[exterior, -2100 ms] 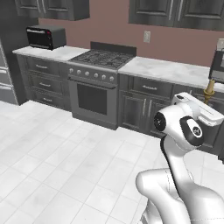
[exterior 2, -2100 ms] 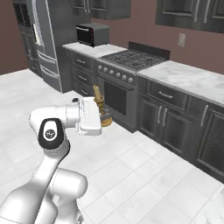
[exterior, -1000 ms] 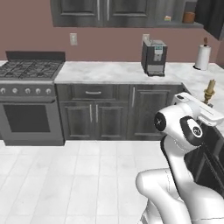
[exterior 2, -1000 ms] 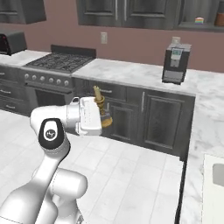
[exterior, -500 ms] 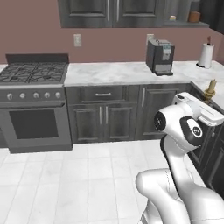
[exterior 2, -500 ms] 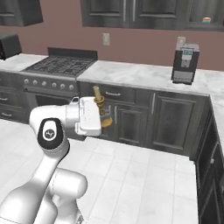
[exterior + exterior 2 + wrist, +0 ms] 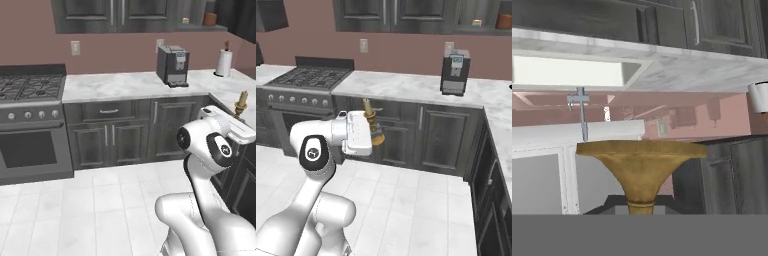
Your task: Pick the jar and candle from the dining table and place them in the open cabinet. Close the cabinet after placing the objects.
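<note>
My gripper [image 7: 373, 131] is shut on the candle, held upright at chest height in front of the arm. The slim cream-tan stick [image 7: 368, 108] rises above the hand, and the gold holder [image 7: 377, 138] flares out below it. In the left base view the candle's top [image 7: 242, 101] pokes up behind the white hand, whose gripper [image 7: 239, 116] is mostly hidden. The gold holder [image 7: 641, 162] looms close in the hand view. An open section of the dark wall cabinet [image 7: 487, 19] sits at the upper right, with a brownish item [image 7: 503, 21] too small to identify. The dining table is out of view.
A marble counter [image 7: 115, 84] over dark base cabinets runs along the far wall, with a stove [image 7: 29, 92] at the left, a coffee machine [image 7: 172, 65] and a paper towel roll [image 7: 224, 62]. White tiled floor [image 7: 90, 205] lies between. A sink basin [image 7: 567, 70] shows in the hand view.
The whole scene has slid left as the base drove and turned: the stove moved to the left and the coffee machine and corner counter came in. The candle stays in the gripper.
</note>
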Motion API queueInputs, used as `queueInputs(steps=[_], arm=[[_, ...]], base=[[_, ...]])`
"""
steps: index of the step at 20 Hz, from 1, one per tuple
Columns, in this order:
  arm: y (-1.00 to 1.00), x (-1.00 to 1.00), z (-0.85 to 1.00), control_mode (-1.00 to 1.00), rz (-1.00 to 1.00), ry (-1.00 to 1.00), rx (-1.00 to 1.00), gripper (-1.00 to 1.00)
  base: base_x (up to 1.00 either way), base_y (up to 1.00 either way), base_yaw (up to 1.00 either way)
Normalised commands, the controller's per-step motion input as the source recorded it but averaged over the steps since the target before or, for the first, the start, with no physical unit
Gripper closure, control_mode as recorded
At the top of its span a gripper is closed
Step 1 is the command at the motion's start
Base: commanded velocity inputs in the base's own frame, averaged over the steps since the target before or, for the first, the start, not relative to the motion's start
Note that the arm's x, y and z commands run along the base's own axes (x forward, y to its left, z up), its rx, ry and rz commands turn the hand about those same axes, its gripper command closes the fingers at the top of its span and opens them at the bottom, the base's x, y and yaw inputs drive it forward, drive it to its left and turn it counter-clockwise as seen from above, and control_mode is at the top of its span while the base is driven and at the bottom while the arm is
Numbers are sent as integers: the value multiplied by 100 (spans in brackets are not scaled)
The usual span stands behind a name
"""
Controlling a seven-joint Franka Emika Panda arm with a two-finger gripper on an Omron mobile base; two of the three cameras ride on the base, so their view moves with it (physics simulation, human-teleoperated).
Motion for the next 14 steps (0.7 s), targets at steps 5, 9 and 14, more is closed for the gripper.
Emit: queueInputs(steps=[5, 9, 14], arm=[[0, 0, 0, 100, 0, 0, 0, 100], [0, 0, 0, 100, 0, 0, 0, 100], [0, 0, 0, 100, 0, 0, 0, 100]], base=[[59, 0, -9], [64, 0, -6], [45, -8, -4]])
